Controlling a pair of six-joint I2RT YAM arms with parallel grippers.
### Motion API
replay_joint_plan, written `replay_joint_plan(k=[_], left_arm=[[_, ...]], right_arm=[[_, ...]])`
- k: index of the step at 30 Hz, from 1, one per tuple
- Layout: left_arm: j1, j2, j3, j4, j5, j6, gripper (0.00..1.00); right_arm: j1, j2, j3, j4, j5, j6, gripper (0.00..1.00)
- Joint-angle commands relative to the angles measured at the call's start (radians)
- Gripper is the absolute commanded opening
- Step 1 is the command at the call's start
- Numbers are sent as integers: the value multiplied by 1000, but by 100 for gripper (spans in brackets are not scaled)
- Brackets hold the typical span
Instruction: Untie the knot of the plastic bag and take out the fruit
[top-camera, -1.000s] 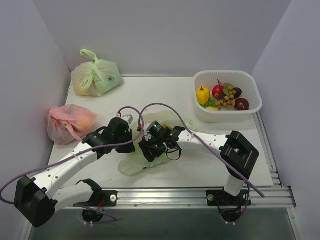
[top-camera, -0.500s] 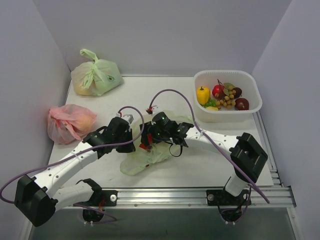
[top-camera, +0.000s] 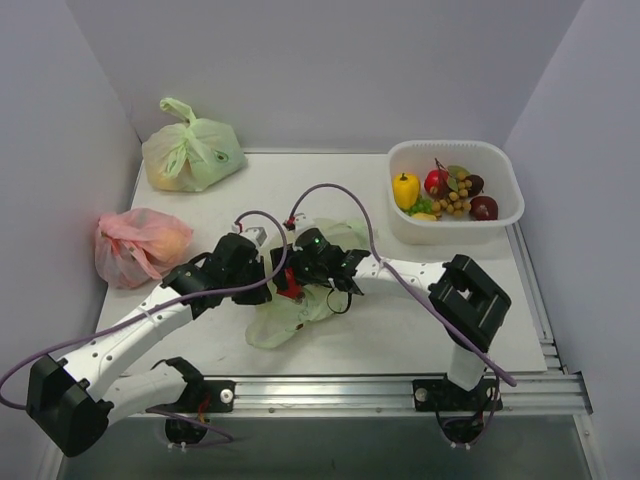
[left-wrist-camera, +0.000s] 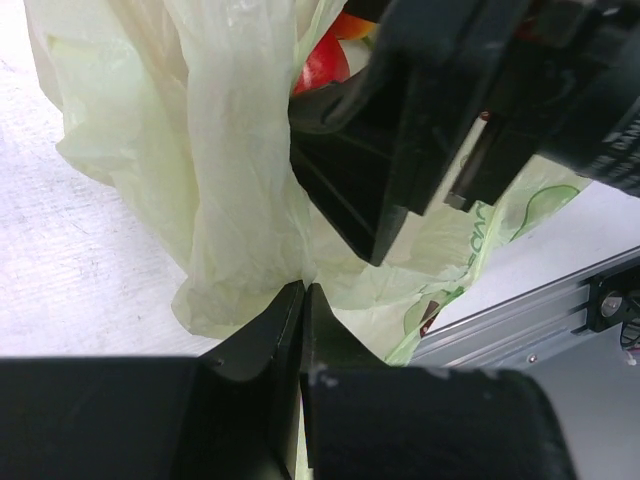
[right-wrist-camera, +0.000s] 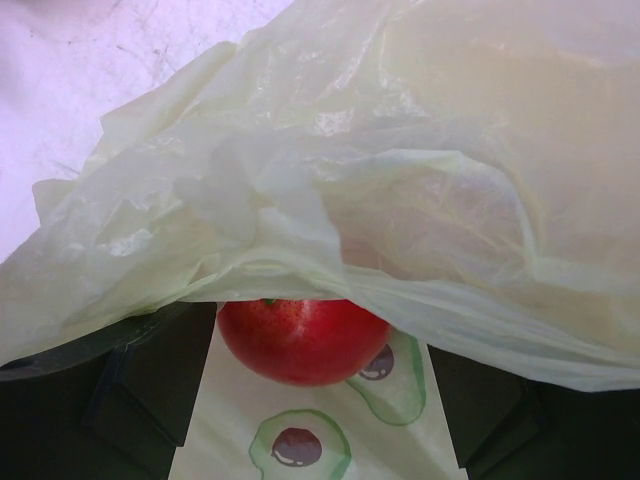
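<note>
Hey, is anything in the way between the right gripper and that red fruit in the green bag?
Nearly clear: the red fruit lies between the open fingers of the right gripper, but a fold of the plastic bag drapes over its top.

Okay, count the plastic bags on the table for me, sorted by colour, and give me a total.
Pale green: 2 (the plastic bag lying in the middle, the tied green bag at the back left)
Pink-red: 1 (the pink-red bag on the left side)
Total: 3
</note>
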Motion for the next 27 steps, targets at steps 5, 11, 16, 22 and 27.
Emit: replay_joint_plan(k=[5,11,16,22,27], left_arm=[[-6,-33,45,-41,-63,-20,0],[-4,-39,11,-45,-92,-24,0],[-3,-40,5,-48,-118,-21,0],[1,-19,29,-50,-158,5,0],[10,0,62,-50,-176,26,0]], right_arm=[[0,84,18,73,-118,-79,85],[2,107,10,82,-117,-84,81],[1,43,-31,79,-91,-107,47],[-9,-109,-85,15,-68,-139,27],[-6,-269,-88,-88,-43,-179,25]])
